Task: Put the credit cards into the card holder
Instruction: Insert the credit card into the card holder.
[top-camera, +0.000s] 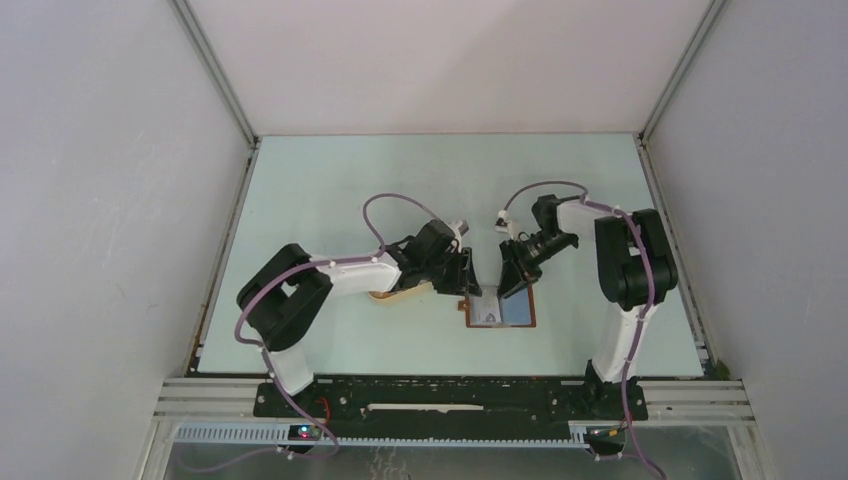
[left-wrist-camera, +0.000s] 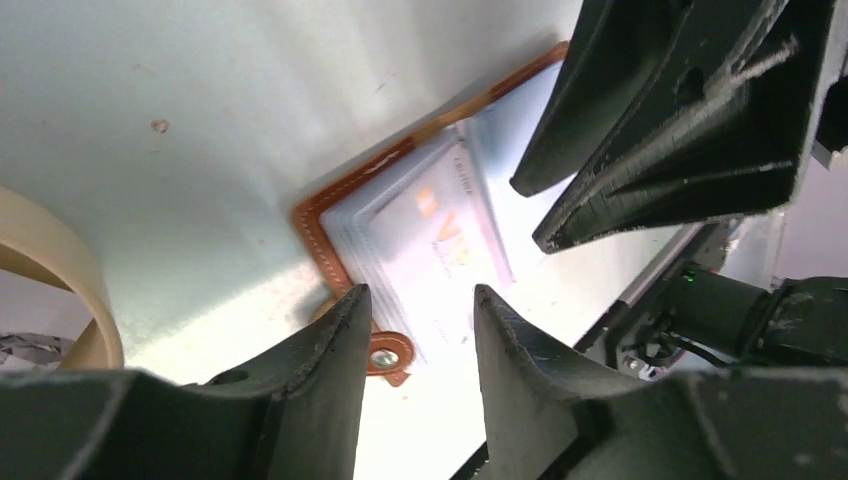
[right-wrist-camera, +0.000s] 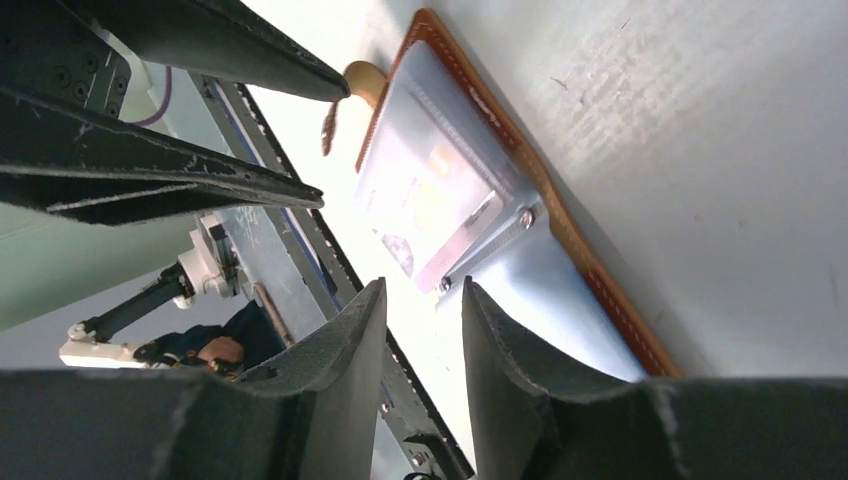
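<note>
Card holder (top-camera: 512, 313) lies open, long axis left-right; both jaws parted, empty.

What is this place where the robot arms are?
Probably a robot test booth in a lab: plain white walls box in a pale green table, and a left arm and right arm are bolted at its near edge.

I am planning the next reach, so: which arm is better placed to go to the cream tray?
Left, probably. The cream tray lies just under the left arm, beside the left gripper; the right gripper hangs beyond the open card holder, farther from it. Both jaws stand open and empty.
</note>
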